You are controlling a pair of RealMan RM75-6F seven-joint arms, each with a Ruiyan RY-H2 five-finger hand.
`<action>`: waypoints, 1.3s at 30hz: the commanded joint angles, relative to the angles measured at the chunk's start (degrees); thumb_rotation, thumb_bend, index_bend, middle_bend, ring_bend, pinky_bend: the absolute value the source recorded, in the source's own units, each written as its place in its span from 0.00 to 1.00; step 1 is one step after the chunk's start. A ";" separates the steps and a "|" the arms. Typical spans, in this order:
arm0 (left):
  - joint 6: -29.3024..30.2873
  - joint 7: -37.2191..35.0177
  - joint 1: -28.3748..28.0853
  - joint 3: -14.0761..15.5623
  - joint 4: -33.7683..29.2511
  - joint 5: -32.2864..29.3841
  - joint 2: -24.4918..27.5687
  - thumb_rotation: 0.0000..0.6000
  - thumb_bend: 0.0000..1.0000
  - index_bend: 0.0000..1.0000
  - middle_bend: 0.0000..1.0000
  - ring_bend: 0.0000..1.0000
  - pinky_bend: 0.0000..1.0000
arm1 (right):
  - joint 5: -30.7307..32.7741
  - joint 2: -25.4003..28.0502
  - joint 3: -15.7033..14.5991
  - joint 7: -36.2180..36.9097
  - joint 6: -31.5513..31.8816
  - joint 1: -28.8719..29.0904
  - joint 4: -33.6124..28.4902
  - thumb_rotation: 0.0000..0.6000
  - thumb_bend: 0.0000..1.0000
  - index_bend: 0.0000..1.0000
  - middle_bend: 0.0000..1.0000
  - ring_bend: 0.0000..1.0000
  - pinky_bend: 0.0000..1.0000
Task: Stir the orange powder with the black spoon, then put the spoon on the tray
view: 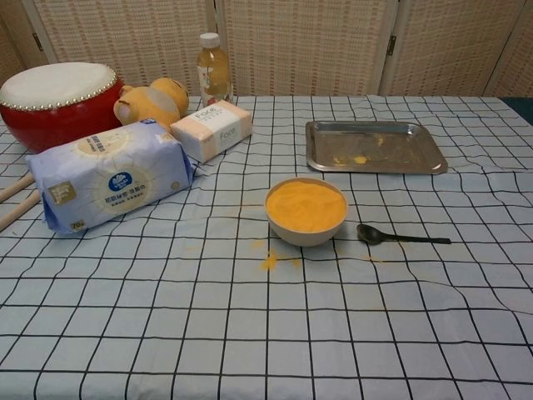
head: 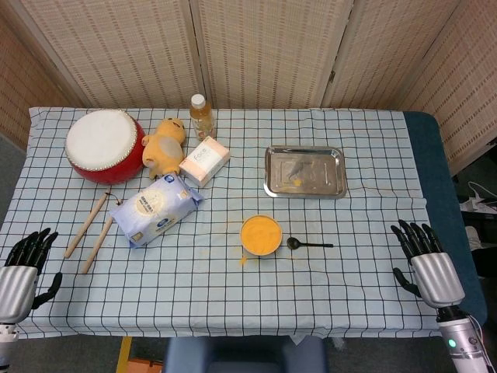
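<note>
A white bowl of orange powder (head: 260,234) (view: 306,208) stands mid-table, with a little powder spilled on the cloth in front of it. The black spoon (head: 308,244) (view: 400,237) lies flat just right of the bowl, handle pointing right. The steel tray (head: 304,172) (view: 375,147) sits behind, holding only some orange residue. My left hand (head: 22,268) hovers above the table's near left edge, fingers apart, holding nothing. My right hand (head: 427,264) hovers above the near right edge, fingers spread and empty. Neither hand shows in the chest view.
On the left side are a red drum (head: 103,144) (view: 57,102), two drumsticks (head: 92,229), a tissue pack (head: 155,208) (view: 112,183), a yellow plush toy (head: 165,144) (view: 151,102), a small box (head: 204,160) (view: 211,129) and a bottle (head: 201,115) (view: 212,68). A folding screen stands behind the table.
</note>
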 commanded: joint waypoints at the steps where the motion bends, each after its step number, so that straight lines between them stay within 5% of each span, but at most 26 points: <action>1: -0.31 0.06 -0.06 0.10 -0.09 -0.14 -0.01 1.00 0.43 0.00 0.00 0.00 0.10 | 0.16 0.08 -0.02 -0.20 -0.18 0.03 -0.13 1.00 0.27 0.00 0.00 0.00 0.00; 11: -0.64 -0.09 -0.38 0.27 -0.48 0.43 -0.05 1.00 0.43 0.00 0.00 0.00 0.10 | -0.54 -0.94 -0.20 0.23 -1.34 1.03 -0.50 1.00 0.27 0.00 0.00 0.00 0.00; 17: -1.47 -1.70 -0.67 0.57 -0.42 0.51 0.47 1.00 0.43 0.00 0.00 0.00 0.10 | -1.38 -3.50 0.90 -2.46 -7.55 6.03 -1.95 1.00 0.27 0.00 0.00 0.00 0.00; 28: -2.27 -4.32 -0.78 1.13 -0.87 0.57 1.81 1.00 0.43 0.00 0.00 0.00 0.11 | 8.71 -13.81 6.10 -14.22 -20.49 15.08 0.77 1.00 0.27 0.38 0.00 0.00 0.00; 39: -2.96 -6.31 -0.99 1.08 -0.65 0.04 2.50 1.00 0.43 0.00 0.00 0.00 0.11 | 16.04 -22.41 8.16 -18.64 -25.46 20.09 8.80 1.00 0.28 0.46 0.00 0.00 0.00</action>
